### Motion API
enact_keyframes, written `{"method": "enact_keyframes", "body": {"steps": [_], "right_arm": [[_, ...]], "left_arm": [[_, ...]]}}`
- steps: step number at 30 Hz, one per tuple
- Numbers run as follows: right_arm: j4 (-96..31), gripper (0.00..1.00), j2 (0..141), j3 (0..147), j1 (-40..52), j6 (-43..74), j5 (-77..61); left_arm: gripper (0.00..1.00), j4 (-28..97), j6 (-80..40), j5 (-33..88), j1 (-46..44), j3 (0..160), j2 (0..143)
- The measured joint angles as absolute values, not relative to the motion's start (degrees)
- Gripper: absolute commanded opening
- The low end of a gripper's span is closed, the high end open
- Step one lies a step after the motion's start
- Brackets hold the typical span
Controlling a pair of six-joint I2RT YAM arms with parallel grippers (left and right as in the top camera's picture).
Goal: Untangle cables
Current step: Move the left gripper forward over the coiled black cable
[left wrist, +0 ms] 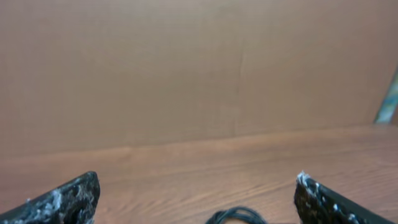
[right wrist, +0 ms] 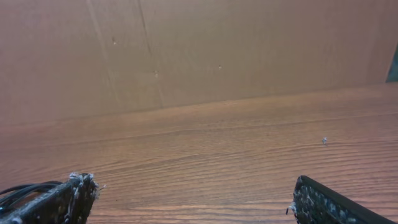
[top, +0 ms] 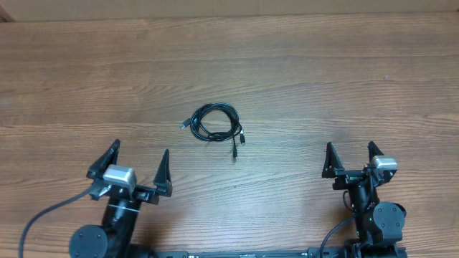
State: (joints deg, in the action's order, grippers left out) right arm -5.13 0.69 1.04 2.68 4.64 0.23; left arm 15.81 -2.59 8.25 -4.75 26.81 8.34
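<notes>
The cables lie in a small black coil on the wooden table, near the middle, with plug tips sticking out at the left and lower right. My left gripper is open and empty, near the front left, apart from the coil. My right gripper is open and empty at the front right. In the left wrist view the top of the coil shows at the bottom edge between the fingers. In the right wrist view a bit of cable shows at the far left, beside the open fingers.
A brown cardboard wall stands along the table's far edge. Thicker black wires trail from the arm bases at the front edge.
</notes>
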Motion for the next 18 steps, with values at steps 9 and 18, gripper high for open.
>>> {"method": "enact_keyframes", "body": {"steps": [9, 18], "right_arm": [[-5.13, 1.0, 0.69, 1.04, 2.68, 4.64, 0.21], [-5.15, 1.0, 0.69, 1.04, 2.68, 4.64, 0.21]], "left_arm": [[1.0, 25.74, 0.19, 14.57, -4.75, 43.13, 24.21], [0.99, 32.71, 1.26, 22.37, -4.75, 53.71, 41.58]]}}
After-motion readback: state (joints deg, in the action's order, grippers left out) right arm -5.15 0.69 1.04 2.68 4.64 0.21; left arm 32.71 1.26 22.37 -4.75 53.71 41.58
